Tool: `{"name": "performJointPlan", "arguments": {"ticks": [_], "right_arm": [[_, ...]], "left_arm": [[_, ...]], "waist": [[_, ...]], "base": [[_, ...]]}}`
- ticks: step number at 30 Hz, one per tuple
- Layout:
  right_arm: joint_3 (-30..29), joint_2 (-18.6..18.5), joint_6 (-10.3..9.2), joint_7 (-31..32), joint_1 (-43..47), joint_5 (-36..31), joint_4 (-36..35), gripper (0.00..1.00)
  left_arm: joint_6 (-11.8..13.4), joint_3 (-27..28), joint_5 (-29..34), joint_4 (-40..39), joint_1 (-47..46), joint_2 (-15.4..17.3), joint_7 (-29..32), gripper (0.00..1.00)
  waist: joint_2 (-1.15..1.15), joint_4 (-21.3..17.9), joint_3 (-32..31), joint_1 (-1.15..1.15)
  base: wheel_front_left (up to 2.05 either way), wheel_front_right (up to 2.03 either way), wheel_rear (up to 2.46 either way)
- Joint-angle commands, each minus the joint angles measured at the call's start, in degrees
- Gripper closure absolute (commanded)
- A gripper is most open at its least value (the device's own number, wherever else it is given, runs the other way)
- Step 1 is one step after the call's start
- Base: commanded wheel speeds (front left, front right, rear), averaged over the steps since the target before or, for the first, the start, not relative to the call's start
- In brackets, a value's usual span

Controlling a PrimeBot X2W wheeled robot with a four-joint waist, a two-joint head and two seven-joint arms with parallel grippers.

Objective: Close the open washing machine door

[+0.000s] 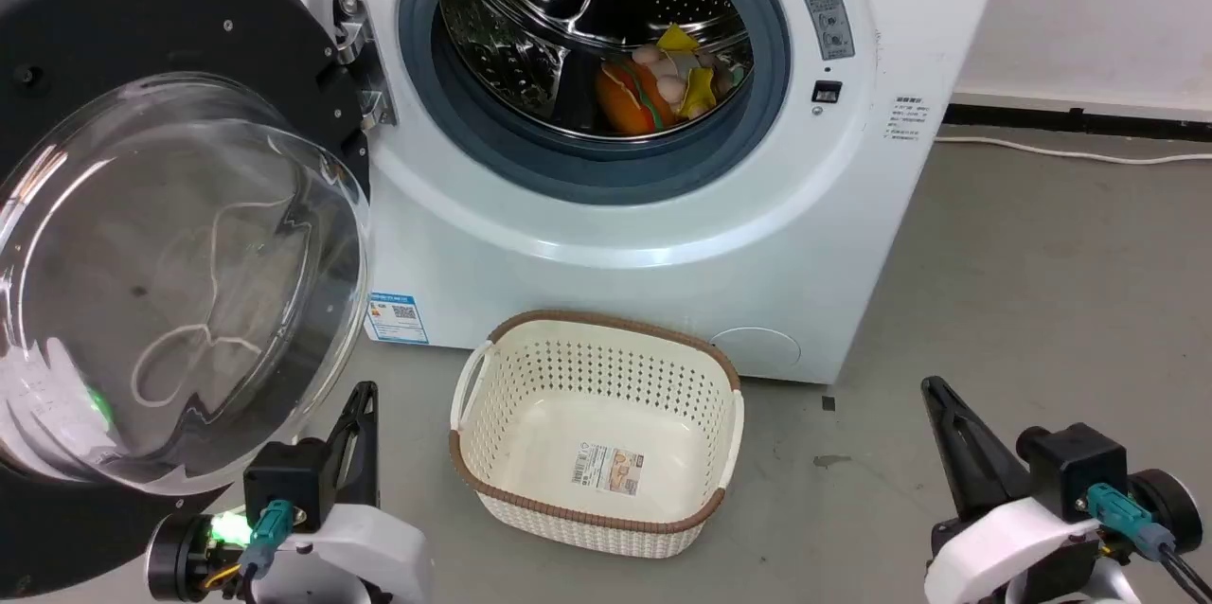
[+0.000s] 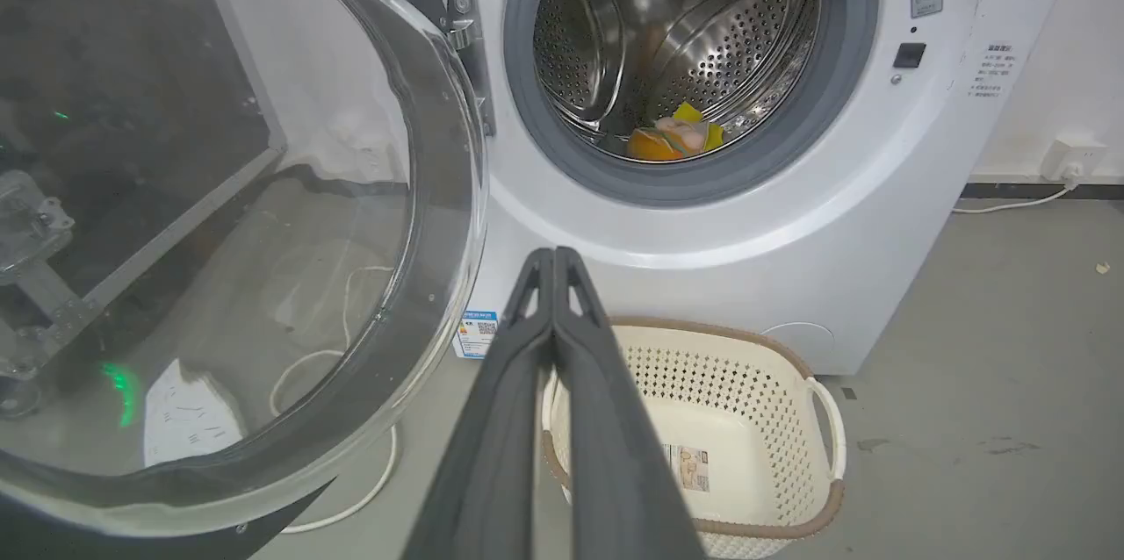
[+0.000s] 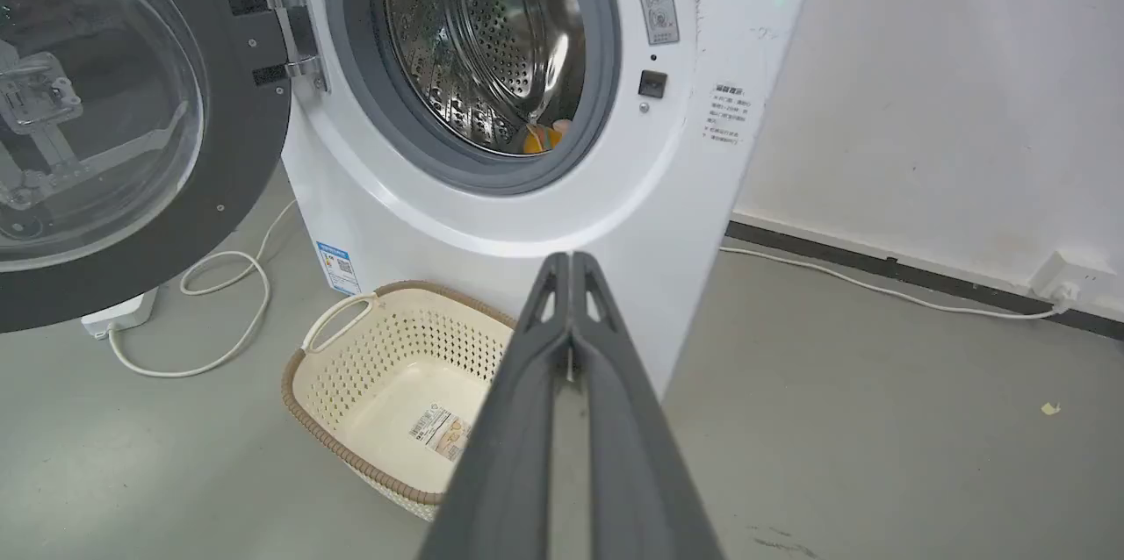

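The washing machine door stands swung wide open at the left, its glossy black ring around a bulging clear glass window, hinged on the machine's front. The same door looms large in the left wrist view and sits at the upper left as door in the right wrist view. My left gripper is shut with nothing in it, just below the glass bulge and right of it. My right gripper is shut and empty, low at the right, well away from the door.
The white washing machine has its grey-rimmed steel drum mouth open, with toys inside. A cream perforated basket sits on the grey floor before it. A white cable lies under the door. A wall stands at the right.
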Motion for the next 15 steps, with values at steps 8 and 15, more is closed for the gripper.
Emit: {"name": "performJointPlan", "arguments": {"ticks": [8, 15], "right_arm": [[-0.02, 0.27, 0.05, 0.02, 1.05, -0.43, -0.31, 1.00], [-0.02, 0.27, 0.05, 0.02, 1.05, -0.43, -0.31, 1.00]], "left_arm": [[0.16, 0.06, 0.15, -0.26, 0.82, -0.01, 0.02, 1.00], [0.16, 0.06, 0.15, -0.26, 0.82, -0.01, 0.02, 1.00]], "waist": [[0.00, 0.00, 0.00, 0.00], [0.00, 0.00, 0.00, 0.00]], "base": [[0.00, 0.00, 0.00], [0.00, 0.00, 0.00]]}}
